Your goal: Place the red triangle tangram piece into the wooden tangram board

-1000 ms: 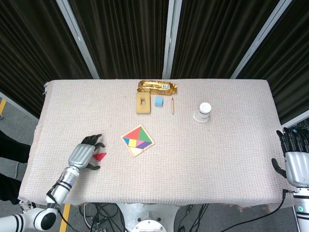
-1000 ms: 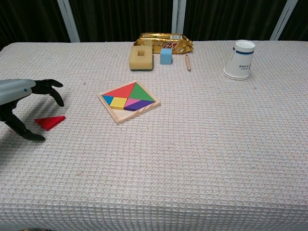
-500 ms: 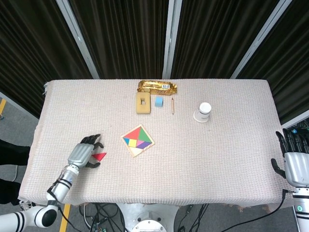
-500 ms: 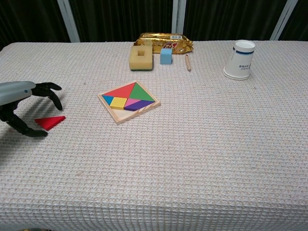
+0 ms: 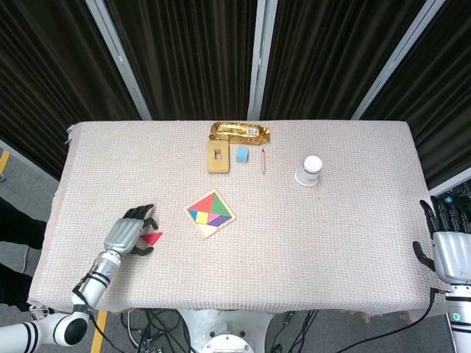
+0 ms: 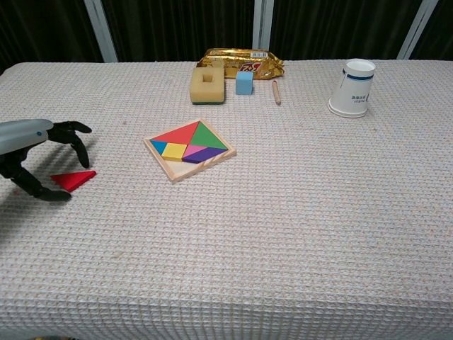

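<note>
The red triangle (image 5: pixel 151 237) (image 6: pixel 73 179) lies flat on the cloth at the table's front left. My left hand (image 5: pixel 126 235) (image 6: pixel 34 150) arches over its left end with the fingers spread above it and the thumb down at its near-left corner. The piece is not lifted. The wooden tangram board (image 5: pixel 208 230) (image 6: pixel 190 168) lies to the right of the triangle, with coloured pieces in it and a bare wooden gap at its near side. My right hand (image 5: pixel 450 244) hangs beyond the table's right edge, fingers apart and holding nothing.
Along the back stand a gold snack pack (image 5: pixel 241 132), a yellow sponge block (image 5: pixel 218 157), a small blue cube (image 5: pixel 242 154) and a pencil (image 5: pixel 263 159). A white paper cup (image 5: pixel 310 170) stands upside down at the back right. The front table edge runs well behind my left wrist.
My left hand has drawn slightly in and down around the red triangle, its thumb coming closer to the piece. The triangle, the board and my right hand have stayed put.
</note>
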Tool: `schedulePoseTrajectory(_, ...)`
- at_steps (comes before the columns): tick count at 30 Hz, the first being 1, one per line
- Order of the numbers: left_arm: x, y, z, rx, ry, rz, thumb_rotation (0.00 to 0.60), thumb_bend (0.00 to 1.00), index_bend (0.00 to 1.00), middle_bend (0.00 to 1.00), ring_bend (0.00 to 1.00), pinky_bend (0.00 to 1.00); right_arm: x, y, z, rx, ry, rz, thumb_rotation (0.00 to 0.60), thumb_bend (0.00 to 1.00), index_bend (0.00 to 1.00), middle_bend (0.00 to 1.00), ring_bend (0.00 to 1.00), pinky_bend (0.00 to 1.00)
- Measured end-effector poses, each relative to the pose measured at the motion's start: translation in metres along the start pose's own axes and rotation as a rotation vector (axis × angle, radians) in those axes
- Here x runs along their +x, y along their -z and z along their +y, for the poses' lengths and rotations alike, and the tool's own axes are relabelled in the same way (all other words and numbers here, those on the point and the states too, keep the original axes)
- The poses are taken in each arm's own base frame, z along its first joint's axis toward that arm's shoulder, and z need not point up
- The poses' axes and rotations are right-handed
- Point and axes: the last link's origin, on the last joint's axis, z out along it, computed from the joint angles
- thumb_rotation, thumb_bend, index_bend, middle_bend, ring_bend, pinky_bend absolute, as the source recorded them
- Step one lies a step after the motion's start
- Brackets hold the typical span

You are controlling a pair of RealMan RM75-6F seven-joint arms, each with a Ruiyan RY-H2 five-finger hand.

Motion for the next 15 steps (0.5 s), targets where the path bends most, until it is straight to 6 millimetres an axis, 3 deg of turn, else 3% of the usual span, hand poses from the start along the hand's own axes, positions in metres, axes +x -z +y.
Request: schedulePoseTrajectory(15, -0.0005, -0.0010, 0.0011, -0.001, 0.014, -0.003, 0.600, 0.22, 0.41, 0.03, 0.00, 0.08, -0.0016, -0.0008, 0.0006, -0.001, -0.004, 0.001, 0.600, 0.26, 0.00, 0.00, 0.00, 0.00)
